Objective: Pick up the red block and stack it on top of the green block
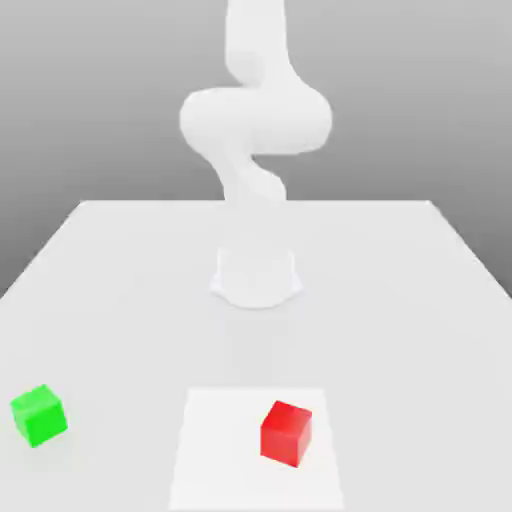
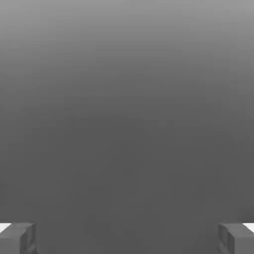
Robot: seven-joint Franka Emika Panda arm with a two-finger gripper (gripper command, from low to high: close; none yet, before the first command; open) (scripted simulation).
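Note:
The red block [image 1: 286, 432] is a small cube on the table near the front, slightly toward the exterior view's right. It rests on a brighter white square patch [image 1: 225, 450]. The green block [image 1: 38, 414] stands alone near the front at the exterior view's left, well apart from the red one. The white arm [image 1: 255, 110] rises folded over its base at the back, far from both blocks. In the hand view my gripper [image 2: 127, 239] is open: two grey fingertips [image 2: 17, 239] stand wide apart with only plain grey background between them.
The arm's round base [image 1: 256, 275] sits mid-table behind the blocks. The pale table [image 1: 420, 300] narrows toward the back, with its edges at both sides of the exterior view. A grey backdrop lies beyond it.

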